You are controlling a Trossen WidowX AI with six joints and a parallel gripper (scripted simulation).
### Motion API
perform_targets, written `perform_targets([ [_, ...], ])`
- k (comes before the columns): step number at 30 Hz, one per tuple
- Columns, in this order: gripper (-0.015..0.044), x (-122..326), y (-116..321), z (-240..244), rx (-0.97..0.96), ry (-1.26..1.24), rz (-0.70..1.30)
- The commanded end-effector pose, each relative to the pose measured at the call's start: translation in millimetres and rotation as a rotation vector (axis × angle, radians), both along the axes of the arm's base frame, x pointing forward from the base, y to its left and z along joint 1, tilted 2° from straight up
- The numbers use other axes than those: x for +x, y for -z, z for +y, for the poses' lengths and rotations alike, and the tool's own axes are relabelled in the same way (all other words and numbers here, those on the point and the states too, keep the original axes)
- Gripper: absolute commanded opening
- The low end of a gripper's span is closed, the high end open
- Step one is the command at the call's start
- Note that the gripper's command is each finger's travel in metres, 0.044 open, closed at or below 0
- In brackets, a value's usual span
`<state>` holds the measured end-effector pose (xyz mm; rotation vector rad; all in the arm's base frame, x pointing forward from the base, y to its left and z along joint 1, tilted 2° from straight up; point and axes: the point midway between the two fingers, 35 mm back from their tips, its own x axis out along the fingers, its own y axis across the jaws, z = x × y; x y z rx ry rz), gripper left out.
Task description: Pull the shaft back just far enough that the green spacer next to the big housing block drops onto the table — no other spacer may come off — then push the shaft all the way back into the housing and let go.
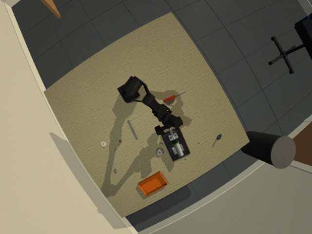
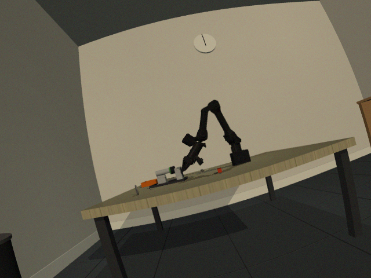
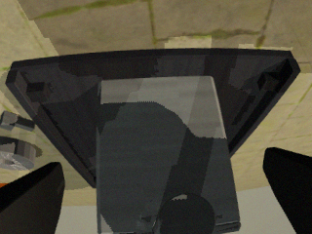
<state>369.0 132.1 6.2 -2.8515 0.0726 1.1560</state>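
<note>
The dark base [image 1: 184, 144] [image 3: 73, 80] carries the assembly. The white cylindrical housing [image 1: 179, 151] [image 2: 162, 172] is at its far end. The green spacer [image 1: 176, 143] [image 2: 170, 169] shows as a thin ring on the line of the shaft, beside the housing. A grey support block [image 1: 172, 136] [image 2: 179, 173] [image 3: 146, 146] stands nearer the arm. The shaft's dark round end [image 3: 187, 216] shows low in the wrist view. My gripper [image 1: 170, 130] [image 2: 183, 169] [image 3: 167, 168] is open at this end, its fingers wide apart on either side of the block. Other spacers cannot be made out clearly.
A gear [image 1: 159, 151] [image 3: 17, 155] lies beside the base. An orange bin [image 1: 152, 185] [image 2: 148, 182], a red-handled screwdriver [image 1: 169, 98], a grey bar [image 1: 132, 129], a pale ring [image 1: 103, 144], a dark spoon-like object [image 1: 219, 137] and small parts lie around.
</note>
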Motion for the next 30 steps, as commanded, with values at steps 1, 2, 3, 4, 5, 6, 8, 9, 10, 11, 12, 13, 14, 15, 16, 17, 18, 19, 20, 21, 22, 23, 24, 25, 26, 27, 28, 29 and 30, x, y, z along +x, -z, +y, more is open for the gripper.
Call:
perform_targets([
  [1,0.0335,-0.5,0.2,0.0,0.0,0.0,0.001],
  [2,0.0309,-0.5,0.2,0.0,0.0,0.0,0.001],
  [3,0.0282,-0.5,0.2,0.0,0.0,0.0,0.001],
  [4,0.0256,-0.5,0.2,0.0,0.0,0.0,0.001],
  [5,0.023,-0.5,0.2,0.0,0.0,0.0,0.001],
  [6,0.0204,-0.5,0.2,0.0,0.0,0.0,0.001],
  [8,0.0151,-0.5,0.2,0.0,0.0,0.0,0.001],
  [9,0.0125,-0.5,0.2,0.0,0.0,0.0,0.001],
  [10,0.0099,-0.5,0.2,0.0,0.0,0.0,0.001],
  [11,0.0073,-0.5,0.2,0.0,0.0,0.0,0.001],
  [12,0.0046,-0.5,0.2,0.0,0.0,0.0,0.001],
  [13,0.002,-0.5,0.2,0.0,0.0,0.0,0.001],
  [14,0.0013,-0.5,0.2,0.0,0.0,0.0,0.001],
  [15,0.0007,-0.5,0.2,0.0,0.0,0.0,0.001],
  [16,0.0,-0.5,0.2,0.0,0.0,0.0,0.001],
  [17,0.0,-0.5,0.2,0.0,0.0,0.0,0.001],
  [18,0.0,-0.5,0.2,0.0,0.0,0.0,0.001],
  [19,0.0,-0.5,0.2,0.0,0.0,0.0,0.001],
  [20,0.0,-0.8,0.2,0.0,0.001,-0.002,-0.001],
  [21,0.0,-1.5,0.2,0.1,0.002,-0.003,-0.003],
  [22,0.0,-2.1,0.2,0.1,0.002,-0.003,-0.003],
  [23,0.0,-2.7,0.2,0.2,0.002,-0.004,-0.003],
  [24,0.0,-3.2,0.3,0.2,0.002,-0.004,-0.003],
  [25,0.0,-3.8,0.3,0.2,0.002,-0.004,-0.003],
  [26,0.0,-4.4,0.3,0.3,0.002,-0.004,-0.003],
  [27,0.0,-5.0,0.3,0.3,0.002,-0.004,-0.003],
  [28,0.0,-5.6,0.4,0.4,0.002,-0.004,-0.003],
  [29,0.0,-6.2,0.4,0.4,0.002,-0.004,-0.003],
  [30,0.0,-6.8,0.4,0.4,0.002,-0.004,-0.003],
])
